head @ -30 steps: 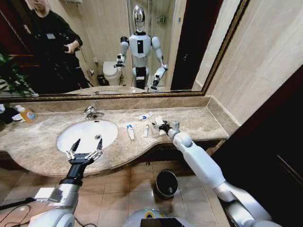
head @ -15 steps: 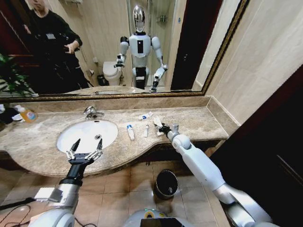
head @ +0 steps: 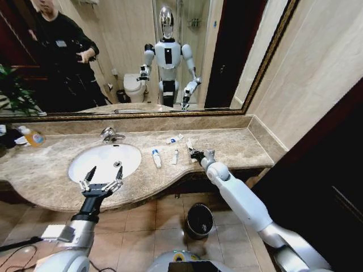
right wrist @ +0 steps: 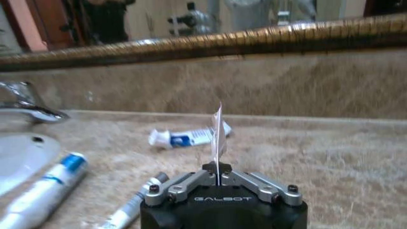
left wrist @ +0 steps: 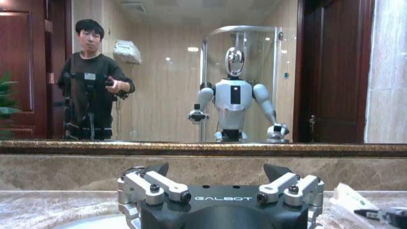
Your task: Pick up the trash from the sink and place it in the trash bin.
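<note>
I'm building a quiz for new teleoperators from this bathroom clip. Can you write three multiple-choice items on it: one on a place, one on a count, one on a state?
1. Where is the trash bin?
A. On the floor below the counter
B. Inside the sink
C. On the counter by the mirror

2. How many tubes lie on the counter between the sink and the right gripper?
A. One
B. Three
C. Six

3. What is the state of the right gripper?
A. Open above the sink
B. Shut on a flat white packet
C. Shut on the faucet

Answers: 1 A, the head view shows it on the tiles. 2 B, three tubes show there. 3 B, the right wrist view shows the packet pinched edge-on.
</note>
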### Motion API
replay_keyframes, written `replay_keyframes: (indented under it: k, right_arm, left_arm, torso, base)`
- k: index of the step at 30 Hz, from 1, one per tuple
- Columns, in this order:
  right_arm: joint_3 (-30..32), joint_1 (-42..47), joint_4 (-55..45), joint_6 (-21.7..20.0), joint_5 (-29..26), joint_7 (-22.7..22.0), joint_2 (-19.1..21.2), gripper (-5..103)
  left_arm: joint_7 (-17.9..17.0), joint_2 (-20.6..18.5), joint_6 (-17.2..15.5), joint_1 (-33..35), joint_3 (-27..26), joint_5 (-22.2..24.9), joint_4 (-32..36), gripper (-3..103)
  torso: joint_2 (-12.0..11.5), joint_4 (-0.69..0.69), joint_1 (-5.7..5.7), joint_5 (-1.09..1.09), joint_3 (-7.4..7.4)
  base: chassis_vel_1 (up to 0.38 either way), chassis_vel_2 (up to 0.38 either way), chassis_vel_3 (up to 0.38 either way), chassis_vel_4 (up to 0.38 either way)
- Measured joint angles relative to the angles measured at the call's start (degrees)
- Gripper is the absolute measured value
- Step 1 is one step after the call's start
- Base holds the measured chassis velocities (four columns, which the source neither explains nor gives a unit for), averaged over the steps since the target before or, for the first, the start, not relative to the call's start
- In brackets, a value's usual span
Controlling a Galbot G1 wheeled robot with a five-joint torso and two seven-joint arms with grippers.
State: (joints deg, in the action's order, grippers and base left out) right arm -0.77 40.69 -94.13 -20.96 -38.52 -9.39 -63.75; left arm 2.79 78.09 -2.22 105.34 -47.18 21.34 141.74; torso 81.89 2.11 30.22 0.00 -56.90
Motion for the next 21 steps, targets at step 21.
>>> replay_keyframes:
  k: [21]
  right_arm:
    - [12.91,31.3,-32.61,0.67,-1.9,-5.49,16.81,0]
  left_arm:
    - [0.0,0.0,0.0,0.0,0.0,0.0,0.0,100]
  torso:
    - [0.0,0.0,0.0,0.0,0.01]
  base:
    - [0.0,0.0,0.0,0.0]
